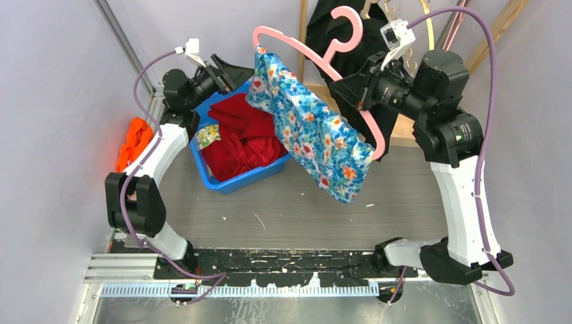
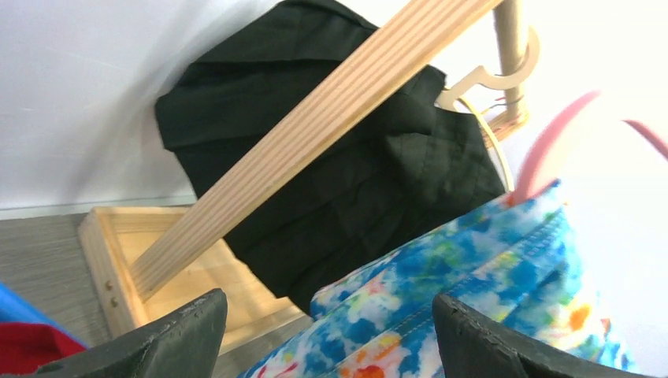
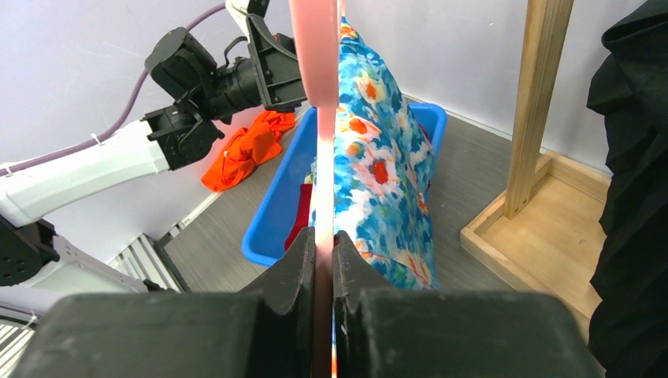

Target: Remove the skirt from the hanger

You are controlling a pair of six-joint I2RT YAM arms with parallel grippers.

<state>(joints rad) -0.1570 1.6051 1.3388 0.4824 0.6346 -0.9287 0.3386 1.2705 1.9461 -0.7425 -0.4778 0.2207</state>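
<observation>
A blue floral skirt (image 1: 310, 131) hangs from a pink hanger (image 1: 283, 35) held tilted in the air above the table. My right gripper (image 1: 351, 88) is shut on the hanger's lower arm; in the right wrist view its jaws (image 3: 323, 252) pinch the pink bar (image 3: 315, 79), with the skirt (image 3: 378, 173) hanging beyond. My left gripper (image 1: 233, 71) is open at the skirt's upper left end. In the left wrist view (image 2: 327, 303) the skirt's waist (image 2: 473, 291) lies between and just beyond the spread fingers, which are not closed on it.
A blue bin (image 1: 229, 182) with red clothes (image 1: 243, 138) sits under the skirt's left end. An orange cloth (image 1: 135, 142) lies at the left wall. A wooden rack (image 2: 315, 134) with a black garment (image 1: 324, 27) stands at the back right.
</observation>
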